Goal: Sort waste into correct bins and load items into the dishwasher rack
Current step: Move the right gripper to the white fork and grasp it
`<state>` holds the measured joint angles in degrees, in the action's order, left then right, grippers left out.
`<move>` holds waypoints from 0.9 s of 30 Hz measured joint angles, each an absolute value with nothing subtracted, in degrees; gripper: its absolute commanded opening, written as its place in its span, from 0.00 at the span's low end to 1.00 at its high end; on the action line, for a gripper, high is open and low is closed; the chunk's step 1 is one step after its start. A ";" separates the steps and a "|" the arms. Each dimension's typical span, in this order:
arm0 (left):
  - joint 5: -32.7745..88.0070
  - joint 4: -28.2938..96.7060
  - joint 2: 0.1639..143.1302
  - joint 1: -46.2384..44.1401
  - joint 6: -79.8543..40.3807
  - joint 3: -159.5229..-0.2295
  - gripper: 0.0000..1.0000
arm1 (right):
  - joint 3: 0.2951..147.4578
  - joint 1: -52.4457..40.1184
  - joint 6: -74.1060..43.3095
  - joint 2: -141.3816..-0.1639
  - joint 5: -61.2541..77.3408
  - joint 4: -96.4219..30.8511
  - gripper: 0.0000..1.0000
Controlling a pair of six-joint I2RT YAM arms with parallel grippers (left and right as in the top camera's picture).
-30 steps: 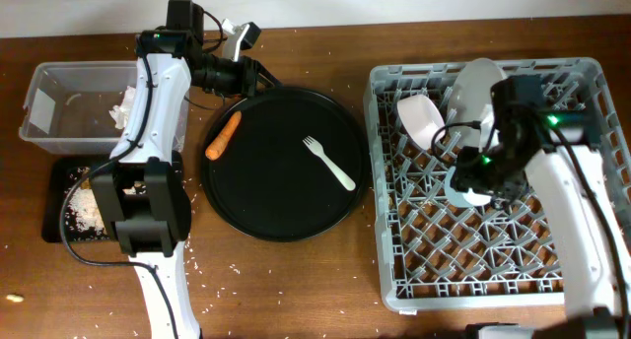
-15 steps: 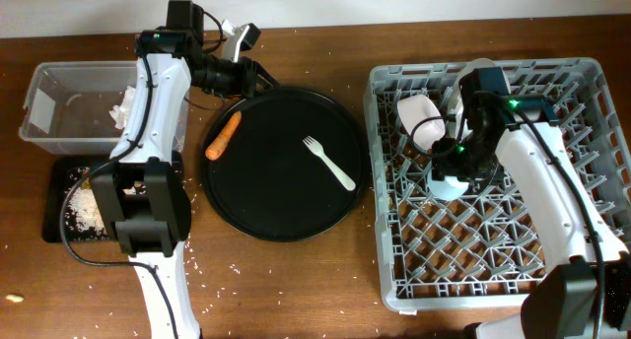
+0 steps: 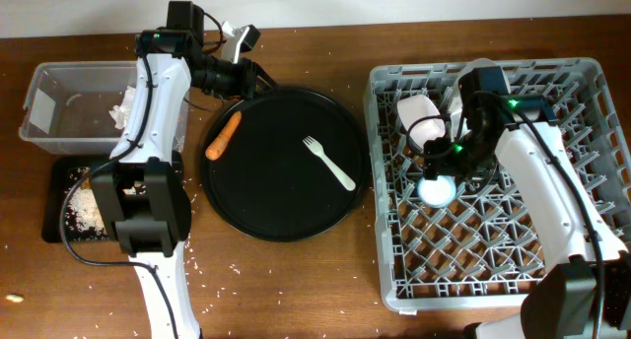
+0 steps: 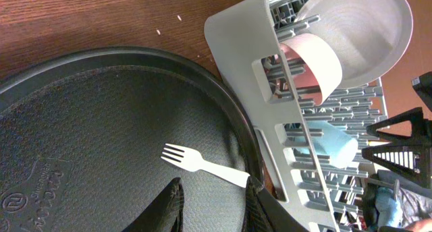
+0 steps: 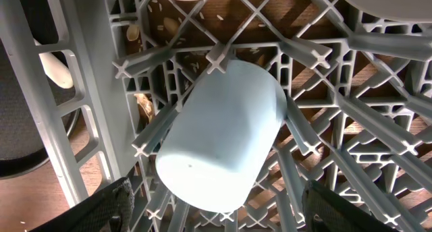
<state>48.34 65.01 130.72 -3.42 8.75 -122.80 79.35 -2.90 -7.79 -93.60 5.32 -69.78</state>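
Observation:
The light blue cup (image 3: 437,189) lies tilted on the pegs of the grey dishwasher rack (image 3: 386,242), base toward the right wrist camera (image 5: 226,134). My right gripper (image 3: 446,169) hangs just above the cup, open, its fingers (image 5: 108,206) wide of it on both sides. Behind the cup in the rack stand the small white bowl (image 3: 419,118) and the larger pale bowl (image 3: 475,83). My left gripper (image 3: 253,76) hovers at the far rim of the round black tray (image 3: 246,196), open and holding nothing. On that tray lie the white fork (image 3: 328,162) and the carrot (image 3: 223,135).
At the left, the clear tub (image 3: 44,117) holds a crumpled napkin (image 3: 126,106). In front of it, the shallow black tray (image 3: 55,216) holds rice and scraps. Loose rice grains dot the wooden table around the trays and under the rack.
My right arm swung left across the rack with the cup, then its jaws spread and let it go. The cup now rests on the pegs. The left arm has not moved.

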 measured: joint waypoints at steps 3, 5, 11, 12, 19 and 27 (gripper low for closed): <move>48.07 65.17 130.72 -3.81 8.78 -122.80 0.30 | 86.00 -3.05 -7.53 -93.84 5.45 -73.10 0.78; 46.87 65.28 130.72 -4.43 8.78 -122.80 0.29 | 94.96 -4.80 -7.09 -93.41 5.48 -74.54 0.77; 37.74 68.53 130.72 -3.88 8.75 -123.02 0.29 | 100.03 -21.93 -6.59 -94.41 4.75 -64.82 0.74; 37.21 69.89 130.72 -2.63 8.73 -123.61 0.31 | 100.25 -24.97 -6.26 -96.64 3.81 -62.94 0.75; 35.38 75.88 127.90 6.90 9.06 -127.83 0.44 | 100.27 -29.78 3.16 -117.05 1.54 -55.40 0.75; 32.71 75.90 127.81 6.66 9.23 -128.07 0.47 | 100.27 -29.78 13.93 -127.20 1.30 -51.72 0.59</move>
